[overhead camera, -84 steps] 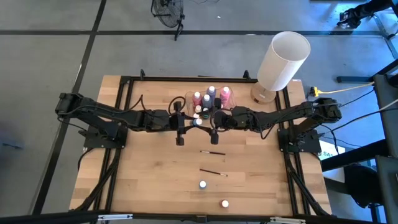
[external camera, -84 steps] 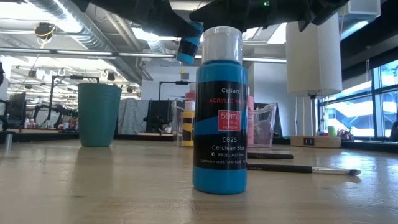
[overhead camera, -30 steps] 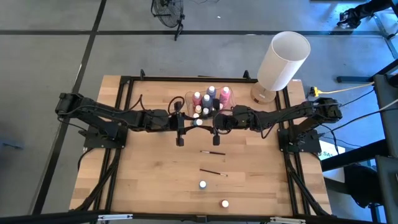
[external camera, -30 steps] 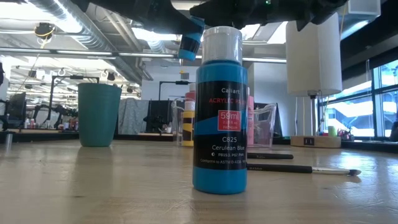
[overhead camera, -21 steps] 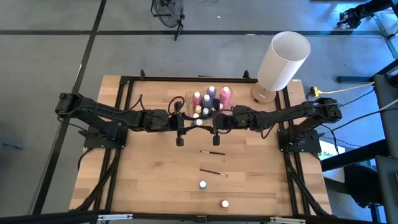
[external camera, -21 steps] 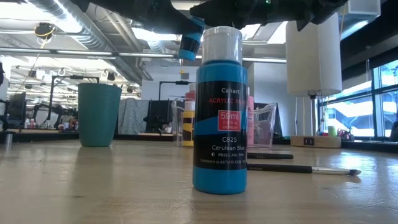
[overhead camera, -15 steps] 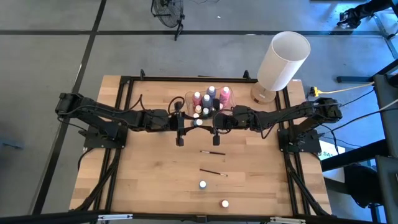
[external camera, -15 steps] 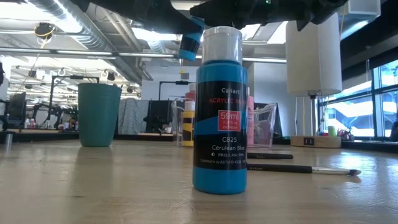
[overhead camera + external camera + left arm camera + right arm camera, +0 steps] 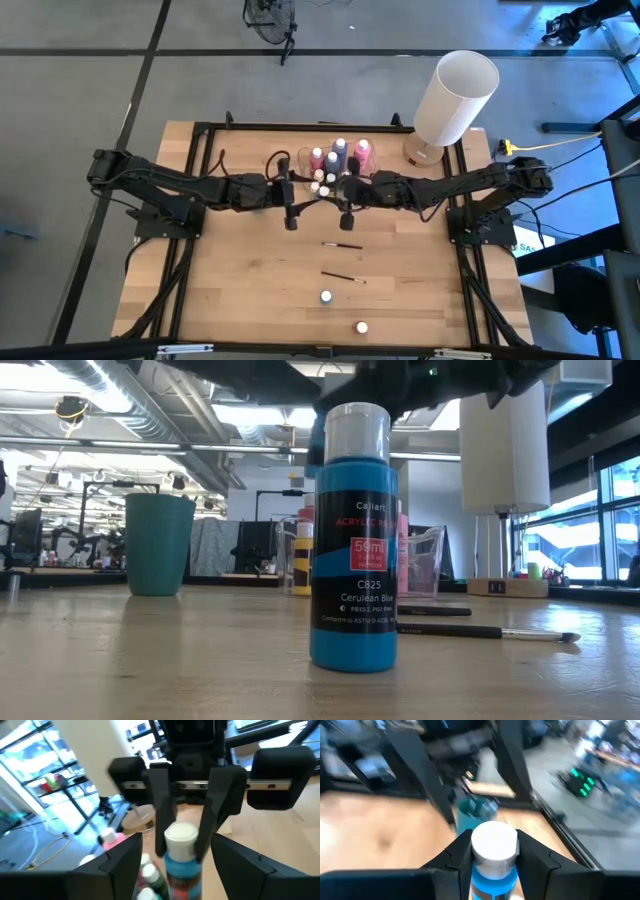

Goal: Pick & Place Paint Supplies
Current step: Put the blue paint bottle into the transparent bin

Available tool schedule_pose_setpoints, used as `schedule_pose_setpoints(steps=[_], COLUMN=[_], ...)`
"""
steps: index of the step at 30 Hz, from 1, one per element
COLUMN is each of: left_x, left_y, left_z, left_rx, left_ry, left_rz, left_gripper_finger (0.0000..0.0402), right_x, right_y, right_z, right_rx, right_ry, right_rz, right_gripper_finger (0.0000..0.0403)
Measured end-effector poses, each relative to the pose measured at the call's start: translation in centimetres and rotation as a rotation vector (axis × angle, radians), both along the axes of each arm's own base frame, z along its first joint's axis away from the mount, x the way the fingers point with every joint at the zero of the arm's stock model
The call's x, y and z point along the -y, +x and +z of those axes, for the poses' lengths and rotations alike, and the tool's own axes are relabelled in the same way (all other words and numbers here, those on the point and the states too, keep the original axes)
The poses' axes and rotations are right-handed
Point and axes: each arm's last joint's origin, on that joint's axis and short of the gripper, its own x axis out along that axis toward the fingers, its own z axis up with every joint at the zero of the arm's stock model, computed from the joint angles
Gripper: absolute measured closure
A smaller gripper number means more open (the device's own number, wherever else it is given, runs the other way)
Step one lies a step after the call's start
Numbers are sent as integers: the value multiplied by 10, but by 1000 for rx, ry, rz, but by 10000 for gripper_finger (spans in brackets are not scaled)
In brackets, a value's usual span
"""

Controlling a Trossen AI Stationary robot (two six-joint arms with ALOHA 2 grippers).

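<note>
A small blue paint bottle with a white cap (image 9: 180,845) hangs above the table's middle, and my right gripper (image 9: 343,203) is shut on it. My left gripper (image 9: 291,206) faces it from the left. Its fingers stand open on either side of the bottle without touching it. Taller pink and purple bottles (image 9: 340,155) stand grouped on the table behind the grippers. Two paintbrushes (image 9: 343,245) (image 9: 343,276) and two white-capped bottles (image 9: 326,297) (image 9: 360,327) rest on the table nearer the front. One of these is the cerulean blue bottle (image 9: 353,540), standing upright close to the low camera. My right gripper pinches the blue bottle's top, at the white cap and shoulder (image 9: 494,851), between its two fingers (image 9: 161,815). The fingers come roughly level from the table's right side. The bottle is about upright, cap up, lifted clear of the table.
A big white cylindrical lamp (image 9: 455,97) stands at the far right corner. A teal cup (image 9: 159,544) and a clear bin (image 9: 425,560) stand at the back of the table. Bare wood lies to the left and right of the brushes.
My left gripper has opened and let go of the blue bottle. The bottle stays in my right gripper. It has shifted a little and, in the low view, now sits behind the near bottle's cap.
</note>
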Motion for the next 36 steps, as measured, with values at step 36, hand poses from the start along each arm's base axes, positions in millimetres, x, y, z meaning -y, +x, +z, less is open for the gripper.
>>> schedule_pose_setpoints(steps=[36], left_x=[9], left_y=[-91], left_z=[51], left_rx=[-33], left_ry=[194], left_rz=[345], left_gripper_finger=[169], right_x=[-13], right_y=[-158], right_z=[84], right_rx=[-14], right_ry=[323], right_rz=[-353], right_gripper_finger=[285])
